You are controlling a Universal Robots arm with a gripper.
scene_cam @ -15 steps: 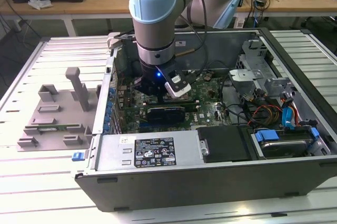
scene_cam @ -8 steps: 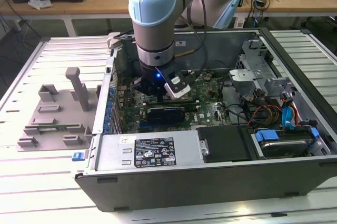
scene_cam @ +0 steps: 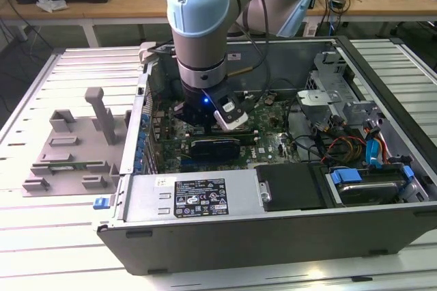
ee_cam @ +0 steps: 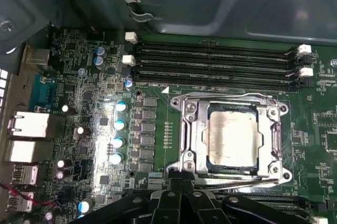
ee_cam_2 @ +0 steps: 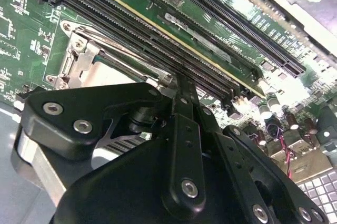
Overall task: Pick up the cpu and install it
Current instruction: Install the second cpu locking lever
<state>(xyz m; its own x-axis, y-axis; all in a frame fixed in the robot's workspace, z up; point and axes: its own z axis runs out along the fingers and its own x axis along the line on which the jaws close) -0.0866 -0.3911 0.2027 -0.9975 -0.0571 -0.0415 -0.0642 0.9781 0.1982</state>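
Your gripper (ee_cam: 181, 182) inside computer case (scene_cam: 273, 236), fingers (ee_cam: 176, 184) together, holding nothing. Cpu (ee_cam: 233, 140) seated in socket (ee_cam: 229, 137), just beyond fingertips.

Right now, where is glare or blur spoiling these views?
First wrist view: glare streaks the motherboard by the capacitors; the cpu in its socket reads clearly. Second wrist view: the gripper looms dark and soft. Exterior view: evenly lit.
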